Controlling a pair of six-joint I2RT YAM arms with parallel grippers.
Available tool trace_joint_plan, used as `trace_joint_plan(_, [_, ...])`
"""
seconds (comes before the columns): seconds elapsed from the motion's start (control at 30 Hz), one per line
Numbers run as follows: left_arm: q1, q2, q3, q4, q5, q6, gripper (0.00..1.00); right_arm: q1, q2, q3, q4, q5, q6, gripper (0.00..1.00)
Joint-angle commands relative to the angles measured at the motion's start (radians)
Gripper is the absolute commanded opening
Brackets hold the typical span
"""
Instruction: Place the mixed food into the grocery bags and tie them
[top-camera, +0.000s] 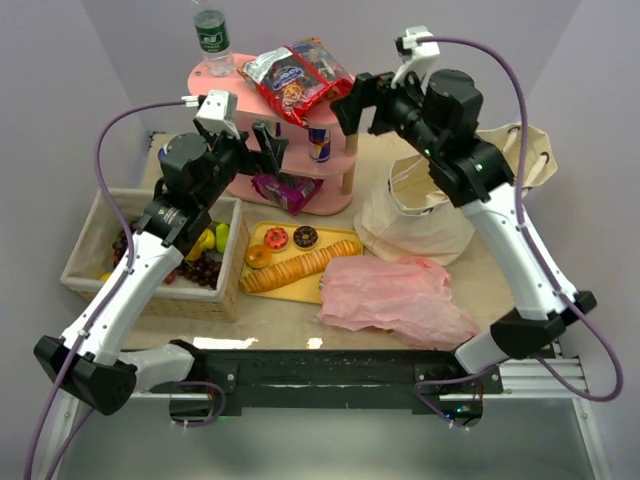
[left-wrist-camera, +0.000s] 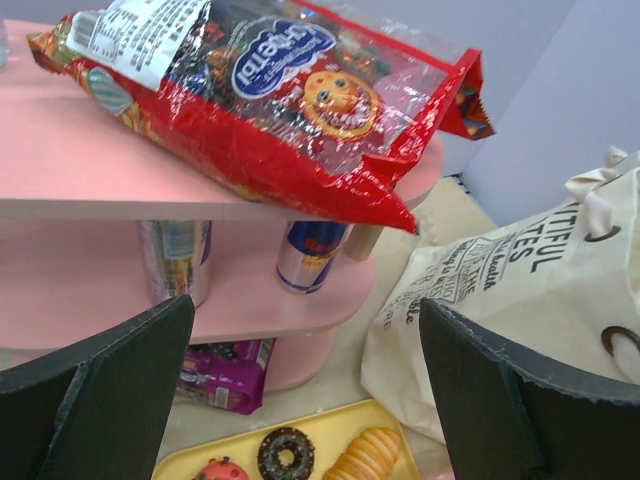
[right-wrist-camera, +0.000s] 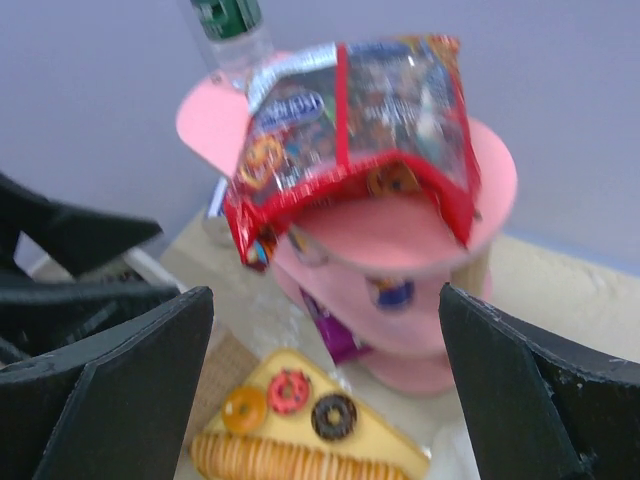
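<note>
Both grippers hang spread wide with nothing between their jaws. The left gripper (top-camera: 268, 147) sits in front of the pink stand (top-camera: 215, 82), about level with its top tier, and the right gripper (top-camera: 356, 102) is at the stand's right side near the top tier. On that top tier lies a red and silver packet (left-wrist-camera: 270, 95), one end overhanging the edge, with the bottle (top-camera: 212, 38) upright behind it at the back left. A blue can (left-wrist-camera: 310, 255) stands on the middle tier next to a silver can (left-wrist-camera: 175, 262), and a purple packet (top-camera: 286, 190) lies on the lowest tier. The canvas bag (top-camera: 420, 215) slumps on the table to the right of the stand. The plastic bag (top-camera: 395, 295) lies crumpled flat in front of it, touching a yellow tray (top-camera: 335, 233) of doughnuts and bread. A basket (top-camera: 90, 272) holding grapes and fruit is at the left.
</note>
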Motion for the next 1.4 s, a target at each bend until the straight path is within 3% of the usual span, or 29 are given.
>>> trace_joint_plan(0.0, [0.012,-0.064,-0.029,0.049,-0.089,0.019,1.0,0.0,0.137,0.135,0.248,-0.049,0.03,0.99])
trace_joint_plan(0.23, [0.012,-0.131,-0.13,-0.007,-0.026,-0.1,1.0,0.0,0.346,0.348,0.253,0.029,0.037,0.99])
trace_joint_plan(0.4, [0.012,-0.148,-0.135,-0.086,-0.013,-0.1,1.0,-0.002,0.409,0.358,0.228,0.07,0.007,0.99])
trace_joint_plan(0.57, [0.012,-0.148,-0.096,-0.155,0.01,-0.079,1.0,-0.003,0.484,0.453,0.089,0.043,0.002,0.99])
trace_joint_plan(0.77, [0.012,-0.15,-0.075,-0.182,0.009,-0.068,1.0,-0.006,0.476,0.405,0.111,0.044,0.013,0.99])
trace_joint_plan(0.93, [0.012,-0.161,-0.081,-0.176,-0.019,-0.073,1.0,-0.006,0.531,0.454,0.029,0.014,0.001,0.95])
trace_joint_plan(1.03, [0.012,-0.167,-0.086,-0.175,-0.058,-0.065,1.0,-0.008,0.525,0.436,0.027,-0.003,-0.018,0.83])
trace_joint_plan(1.13, [0.012,-0.171,-0.089,-0.169,-0.06,-0.06,1.0,-0.006,0.507,0.43,0.035,-0.008,-0.032,0.63])
trace_joint_plan(1.17, [0.012,-0.173,-0.095,-0.162,-0.054,-0.056,1.0,-0.008,0.498,0.424,0.042,-0.006,-0.039,0.52])
trace_joint_plan(1.23, [0.012,-0.171,-0.101,-0.153,-0.045,-0.053,1.0,-0.006,0.478,0.401,0.075,-0.006,-0.05,0.45])
trace_joint_plan(1.27, [0.012,-0.171,-0.104,-0.149,-0.048,-0.053,1.0,-0.008,0.46,0.394,0.084,-0.008,-0.052,0.34])
trace_joint_plan(1.37, [0.012,-0.162,-0.105,-0.146,-0.059,-0.053,1.0,-0.006,0.427,0.387,0.124,0.0,-0.052,0.15])
